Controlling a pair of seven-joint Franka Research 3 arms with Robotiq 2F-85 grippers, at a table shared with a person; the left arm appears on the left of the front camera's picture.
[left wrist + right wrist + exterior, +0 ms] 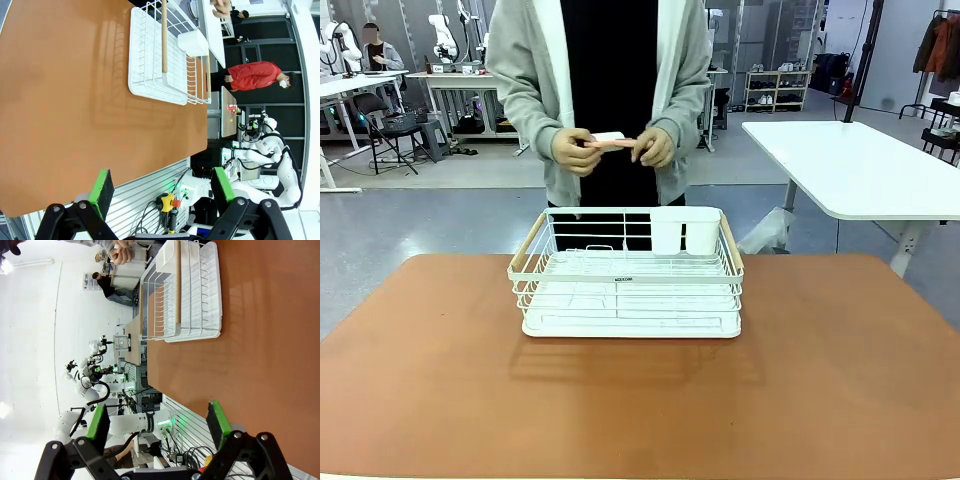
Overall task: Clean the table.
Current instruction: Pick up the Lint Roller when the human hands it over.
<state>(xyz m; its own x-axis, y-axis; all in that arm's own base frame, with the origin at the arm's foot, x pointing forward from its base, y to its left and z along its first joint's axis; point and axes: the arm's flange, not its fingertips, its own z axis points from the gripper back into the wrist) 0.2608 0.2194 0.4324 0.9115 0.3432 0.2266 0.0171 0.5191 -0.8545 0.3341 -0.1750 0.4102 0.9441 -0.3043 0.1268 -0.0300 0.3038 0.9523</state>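
White dish rack [625, 290] mid table [840, 390], person [610, 80] behind

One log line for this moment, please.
left gripper open, empty | right gripper open, empty | white dish rack centred on table | person's hands hold thin pink object

Both grippers held open, fingers spread wide.
The left gripper [164, 186] is seen with its two black fingers raised from the bottom edge and set far apart, the green pads [104, 187] turned inward toward each other. The right gripper [158, 421] is held in the same pose, its own pads [218, 421] likewise parted widely and faced inward; black knuckle links are seen at each finger's base.
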